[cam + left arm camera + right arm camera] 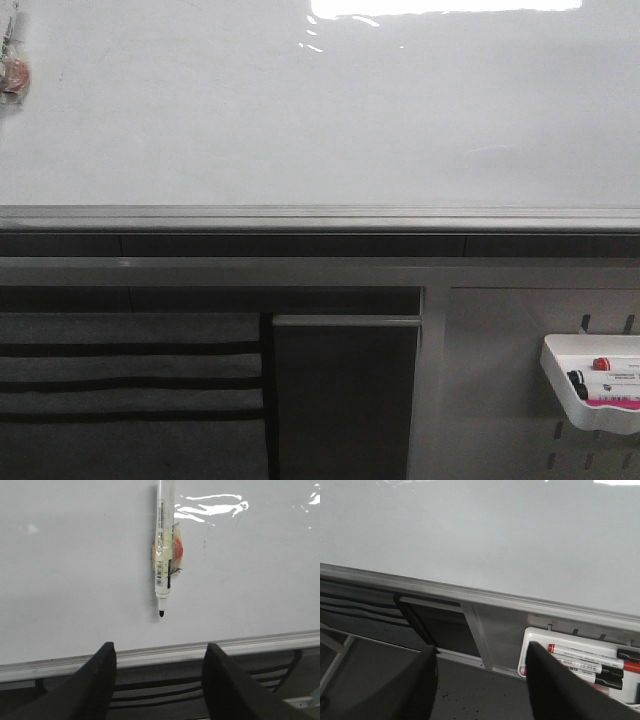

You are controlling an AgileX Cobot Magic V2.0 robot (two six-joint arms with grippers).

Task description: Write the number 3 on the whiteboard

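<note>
The whiteboard point(300, 110) fills the upper half of the front view, glossy white with glare at the top and a grey rail point(300, 215) below. No number 3 shows on it in any view. In the left wrist view a white marker point(162, 555) with a black tip hangs taped to the whiteboard point(75, 570), tip pointing down at the rail. My left gripper point(159, 652) is open below that tip, apart from it, holding nothing. My right gripper point(480, 652) is open and empty, low in front of the whiteboard point(495, 535). Neither gripper appears in the front view.
A grey pegboard panel point(500, 380) at the lower right carries a white tray point(560, 385) with several markers, also seen as the tray point(532, 635) just beyond my right finger. Dark slatted panels point(130, 380) sit under the rail on the left.
</note>
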